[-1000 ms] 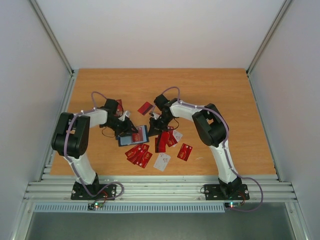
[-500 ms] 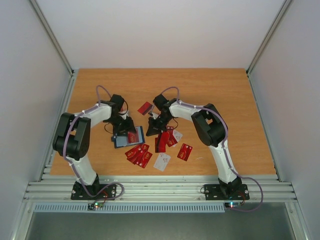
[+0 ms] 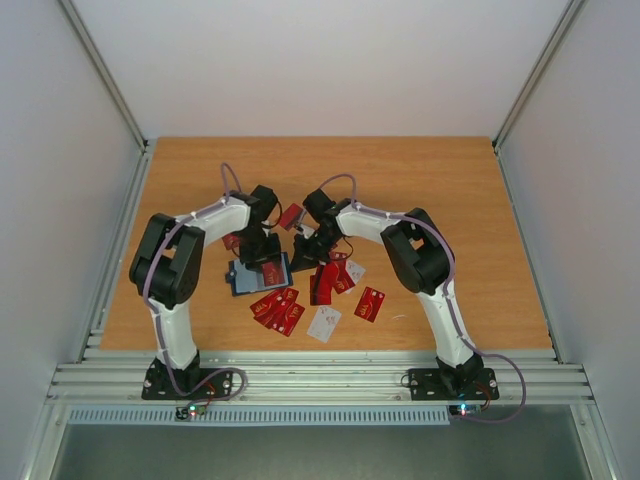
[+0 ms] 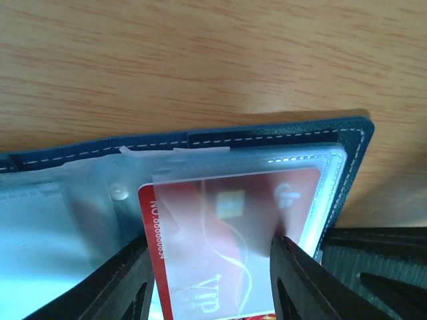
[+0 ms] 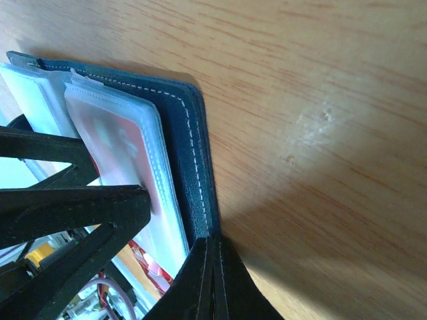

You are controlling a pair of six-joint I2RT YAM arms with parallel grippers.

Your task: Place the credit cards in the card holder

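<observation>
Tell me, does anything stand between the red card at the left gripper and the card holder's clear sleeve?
Nothing visible does. The red card lies partly under the clear sleeve of the card holder, between the fingers of the open left gripper. The shut right gripper sits at the holder's outer edge, beside the path.

open navy card holder (image 3: 244, 279), red credit cards (image 3: 278, 310) scattered beside

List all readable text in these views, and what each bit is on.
"VIP": on the red card in the card holder sleeve, left wrist view.
"NO:" then a digit string, mostly eights, not fully legible: along that card's left edge.
Loose cards, top view: markings too small to read.
Right wrist view: no readable text.
</observation>
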